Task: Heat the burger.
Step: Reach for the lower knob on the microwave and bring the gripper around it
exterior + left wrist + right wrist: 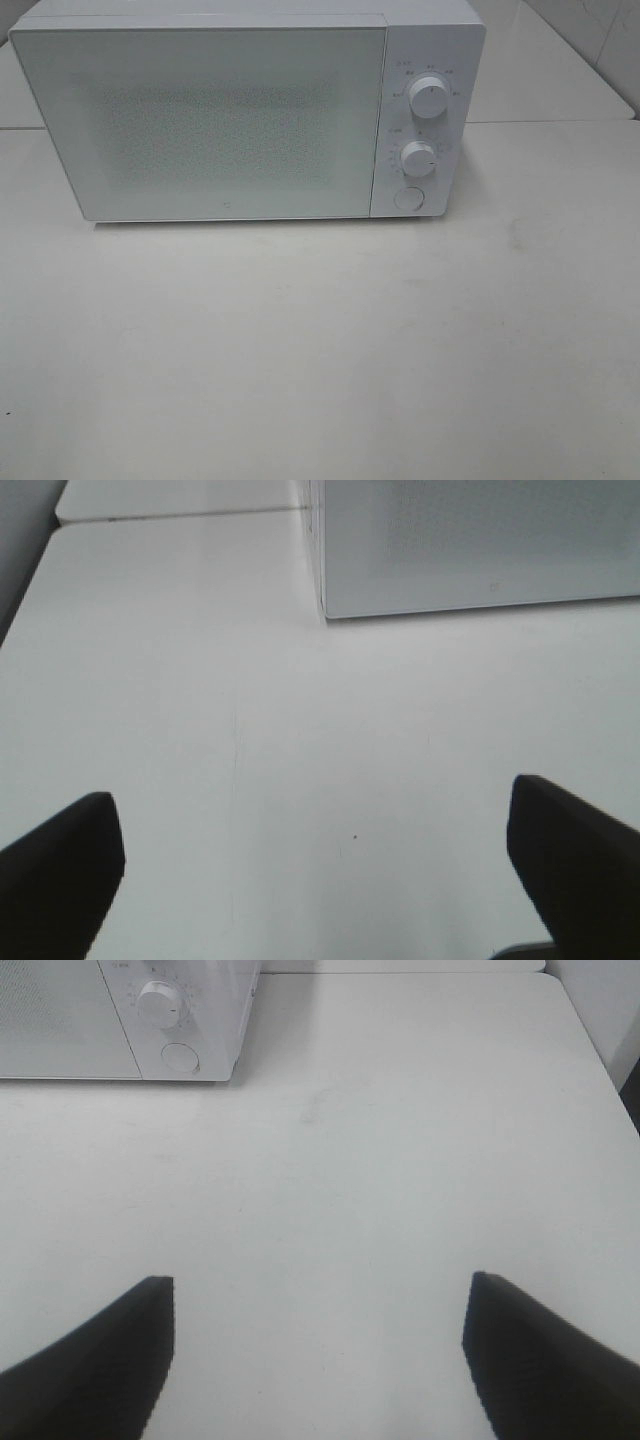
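The burger is out of view in every frame. A white microwave (250, 110) stands at the back of the white table (320, 350) with its door (210, 120) shut. Two round knobs, an upper knob (429, 100) and a lower knob (418, 159), sit above a round button (408, 198) on its right panel. Neither arm shows in the high view. My left gripper (315, 865) is open over bare table, short of the microwave's front left corner (325, 610). My right gripper (318, 1335) is open over bare table, well back from the control panel (170, 1020).
The table's right edge (585, 1040) runs beside a darker gap. A seam (550, 122) crosses the table surface behind the microwave. A wall stands at the far right corner (600, 40).
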`<action>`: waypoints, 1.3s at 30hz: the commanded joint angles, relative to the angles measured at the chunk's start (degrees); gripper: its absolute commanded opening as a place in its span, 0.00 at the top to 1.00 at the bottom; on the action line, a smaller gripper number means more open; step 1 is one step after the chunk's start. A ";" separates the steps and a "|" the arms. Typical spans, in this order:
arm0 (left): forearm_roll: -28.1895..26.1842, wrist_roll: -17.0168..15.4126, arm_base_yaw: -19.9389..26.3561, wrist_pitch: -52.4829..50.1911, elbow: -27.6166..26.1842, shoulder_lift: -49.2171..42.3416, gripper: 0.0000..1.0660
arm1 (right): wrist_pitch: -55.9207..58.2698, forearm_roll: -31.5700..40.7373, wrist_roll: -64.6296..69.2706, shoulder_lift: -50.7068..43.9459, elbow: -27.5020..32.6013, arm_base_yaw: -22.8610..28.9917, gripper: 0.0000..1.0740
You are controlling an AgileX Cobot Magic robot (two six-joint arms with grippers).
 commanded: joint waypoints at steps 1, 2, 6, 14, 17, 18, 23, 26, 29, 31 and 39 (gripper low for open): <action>-0.17 -0.46 0.23 -0.69 0.11 -3.21 0.08 | -0.57 0.17 0.34 -1.55 0.06 -0.46 0.29; 0.00 -0.17 0.23 -0.69 0.11 -2.75 0.08 | -0.57 0.17 0.34 -1.55 0.06 -0.46 0.29; 0.00 -0.17 0.23 -0.69 0.11 -2.75 0.08 | -0.57 0.17 0.34 -1.38 0.06 -0.46 0.29; 0.00 -0.17 0.23 -0.69 0.11 -2.75 0.08 | -0.57 0.17 0.40 -1.26 0.06 -0.46 0.29; 0.00 -0.17 0.23 -0.69 0.11 -2.75 0.08 | -0.57 0.17 0.40 -1.26 0.06 -0.46 0.29; 0.00 -0.17 0.23 -0.69 0.11 -2.75 0.08 | -0.57 0.17 0.40 -1.26 0.06 -0.46 0.29; 0.00 -0.17 0.23 -0.69 0.11 -2.75 0.08 | -0.57 0.17 0.40 -1.03 0.06 -0.46 0.29; 0.00 -0.17 0.23 -0.69 0.11 -2.75 0.08 | -0.57 0.17 0.40 -1.03 0.06 -0.46 0.29; 0.00 -0.17 0.23 -0.69 0.11 -2.75 0.08 | -0.57 0.17 0.40 -1.03 0.06 -0.46 0.29; 0.00 -0.17 0.23 -0.69 0.11 -2.75 0.08 | -0.57 0.17 0.40 -1.03 0.06 -0.46 0.29; 0.00 -0.17 0.23 -0.69 0.11 -2.75 0.08 | -0.57 0.17 0.34 -1.03 0.06 -0.46 0.29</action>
